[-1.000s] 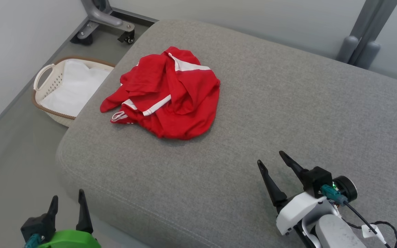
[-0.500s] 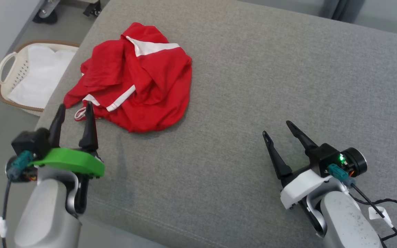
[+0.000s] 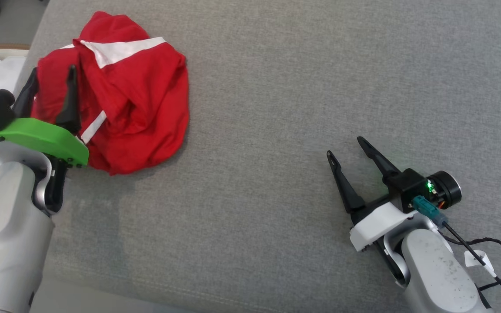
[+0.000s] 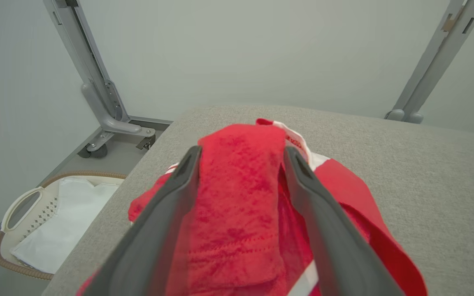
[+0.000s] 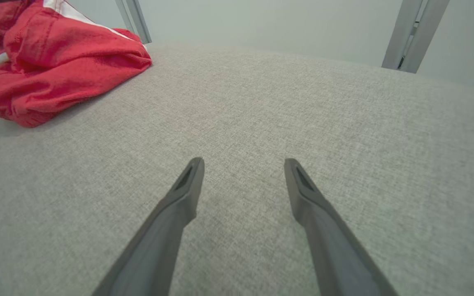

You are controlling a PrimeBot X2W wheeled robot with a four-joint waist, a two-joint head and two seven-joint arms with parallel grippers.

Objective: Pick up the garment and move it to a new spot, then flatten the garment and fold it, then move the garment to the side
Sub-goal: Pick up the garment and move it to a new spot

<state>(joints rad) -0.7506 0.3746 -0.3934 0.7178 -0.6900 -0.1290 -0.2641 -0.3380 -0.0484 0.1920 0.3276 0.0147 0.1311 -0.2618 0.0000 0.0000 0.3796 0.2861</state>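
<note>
Far-left corner of the grey cushion [image 3: 285, 78]: the crumpled red garment [image 3: 137, 100], white-trimmed, lies in a heap close to the left edge, with a basket [image 4: 17, 207] of white cloth on the floor just beyond that edge.

My left gripper [image 3: 54, 70] is in over the near-left side of the heap. Its jaws stand spread wide, and in the left wrist view a raised ridge of red fabric sits between the two fingers. They straddle the cloth but have not pinched it, so nothing is held.

My right gripper [image 3: 344, 146] waits toward the near-right part of the cushion, well apart from the garment. Its jaws are equally wide and empty, with only bare grey upholstery ahead of them.

By my reading this is the opening step, the pick-up, caught at the point of the grasp. The move, the flattening, the fold and the final shift aside are all yet to do.

Next I would close the left jaws firmly on that ridge and check that they have taken more than a top layer. Then I would lift until the hanging cloth clears the cushion and carry it right, toward the open middle. I would keep the trailing fabric away from the left edge, where it could slide off toward the basket.
</note>
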